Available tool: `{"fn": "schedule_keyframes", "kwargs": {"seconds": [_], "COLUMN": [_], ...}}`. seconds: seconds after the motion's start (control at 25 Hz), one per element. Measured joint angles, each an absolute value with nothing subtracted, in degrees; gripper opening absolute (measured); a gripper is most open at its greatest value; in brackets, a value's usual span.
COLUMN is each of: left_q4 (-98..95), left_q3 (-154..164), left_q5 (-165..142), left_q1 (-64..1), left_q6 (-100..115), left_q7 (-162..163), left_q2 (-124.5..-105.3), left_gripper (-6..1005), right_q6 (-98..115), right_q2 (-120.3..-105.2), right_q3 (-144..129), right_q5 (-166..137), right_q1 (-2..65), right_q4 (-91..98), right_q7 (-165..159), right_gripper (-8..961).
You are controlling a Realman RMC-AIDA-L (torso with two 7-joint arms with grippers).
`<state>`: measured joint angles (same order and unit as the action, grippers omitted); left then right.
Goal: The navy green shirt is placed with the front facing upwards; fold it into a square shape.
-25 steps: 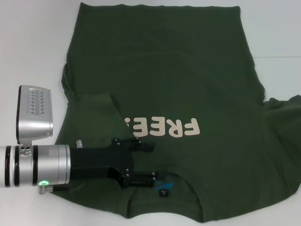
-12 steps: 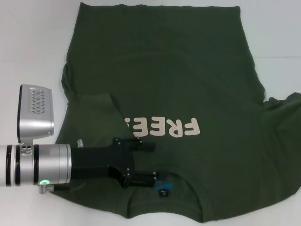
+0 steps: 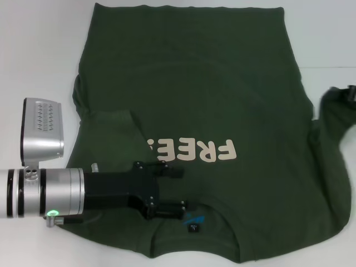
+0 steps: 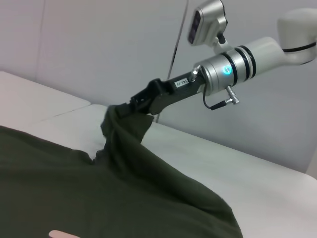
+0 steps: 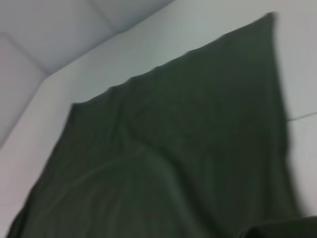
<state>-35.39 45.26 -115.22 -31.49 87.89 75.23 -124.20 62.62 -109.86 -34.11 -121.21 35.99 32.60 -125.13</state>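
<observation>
The navy green shirt (image 3: pixel 211 100) lies flat on the white table, cream letters (image 3: pixel 194 151) up and its collar label (image 3: pixel 193 227) nearest me. Its left sleeve (image 3: pixel 111 130) is folded in over the body. My left gripper (image 3: pixel 177 192) hovers open over the chest beside the collar, nothing between its fingers. My right gripper (image 3: pixel 351 92) shows only at the right edge of the head view. In the left wrist view that right gripper (image 4: pixel 133 105) is shut on the right sleeve (image 4: pixel 124 136) and holds it up off the table. The right wrist view shows the shirt, the table and the wall, blurred.
The white table (image 3: pixel 33 55) surrounds the shirt, with bare surface to the left and at the far right. A seam in the tabletop (image 3: pixel 328 68) runs out to the right. A grey wall (image 4: pixel 99 44) stands behind the table.
The right sleeve, flat on the table before, now stands lifted at the right edge with the right gripper on it. The left arm has hardly moved.
</observation>
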Motion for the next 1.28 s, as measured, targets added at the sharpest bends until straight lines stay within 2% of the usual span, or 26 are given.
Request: {"fn": "schedule_keyframes", "kwargs": {"seconds": [0.32, 0.44, 0.56, 0.76, 1.12, 1.28], "left_q4": [-35.5, -35.4, -35.4, -35.3, -35.5, -35.5], "left_q3": [45.3, 45.4, 45.3, 45.3, 45.3, 45.3], "left_q5": [-115.2, -115.2, -115.2, -115.2, -115.2, -115.1], "left_q1": [-31.7, -31.7, -31.7, -31.7, -32.2, -32.3], "left_q6": [86.6, 85.9, 85.6, 85.5, 85.0, 85.0], "left_q7": [75.6, 76.0, 76.2, 76.4, 76.9, 76.9], "left_q2": [-124.1, -124.1, -124.09, -124.1, -124.1, -124.1], "left_gripper": [840, 840, 840, 839, 839, 839], "right_q6": [62.6, 63.1, 63.8, 65.8, 68.9, 70.0], "right_q2": [-114.77, -116.11, -116.54, -115.79, -111.83, -111.3], "right_q3": [-39.0, -41.7, -44.4, -44.9, -45.1, -44.3], "right_q5": [-121.1, -120.9, -120.9, -120.8, -122.1, -122.4], "right_q1": [42.1, 43.9, 44.7, 44.1, 39.0, 36.6], "right_q4": [32.5, 32.8, 33.1, 34.6, 35.5, 35.5], "right_q7": [-124.4, -123.8, -124.0, -125.8, -130.6, -131.4], "right_gripper": [74, 77, 196, 365, 597, 734]}}
